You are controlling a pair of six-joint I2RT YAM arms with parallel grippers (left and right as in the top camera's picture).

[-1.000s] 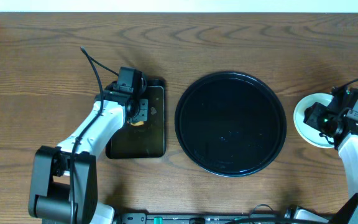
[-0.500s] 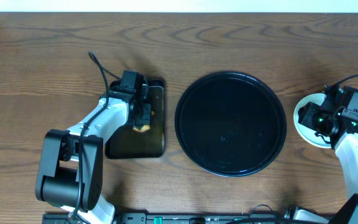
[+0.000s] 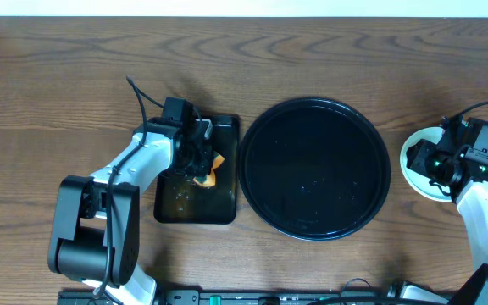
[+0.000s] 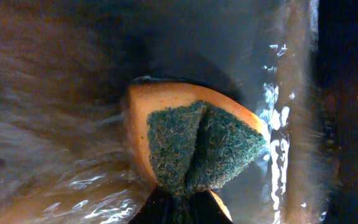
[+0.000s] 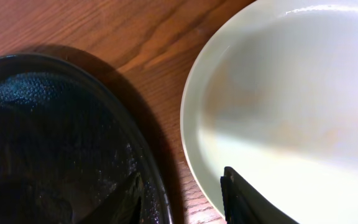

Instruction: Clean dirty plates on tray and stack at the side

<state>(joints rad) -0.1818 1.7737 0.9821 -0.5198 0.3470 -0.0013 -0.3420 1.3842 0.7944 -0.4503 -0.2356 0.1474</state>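
Note:
The large round black tray [image 3: 312, 169] lies mid-table with nothing on it; its rim shows in the right wrist view [image 5: 73, 124]. A pale plate [image 3: 413, 174] sits on the bare wood at the far right, beside the tray; I cannot tell whether others lie under it. Up close, the plate [image 5: 291, 93] looks pale and nearly clean. My right gripper [image 3: 437, 159] is open over the plate's left edge, and its fingers [image 5: 182, 199] straddle the gap between tray and plate. My left gripper [image 3: 198, 157] is shut on an orange sponge with a green scouring face [image 4: 197, 143].
A smaller rectangular black tray [image 3: 176, 203] holding brownish liquid lies left of the round tray, almost touching it. The sponge [image 3: 210, 169] is down in it. A black cable loops up behind the left arm.
The rectangular tray has slid right, toward the round tray. My left gripper moved right with the sponge, which now shows more. The right arm has barely moved.

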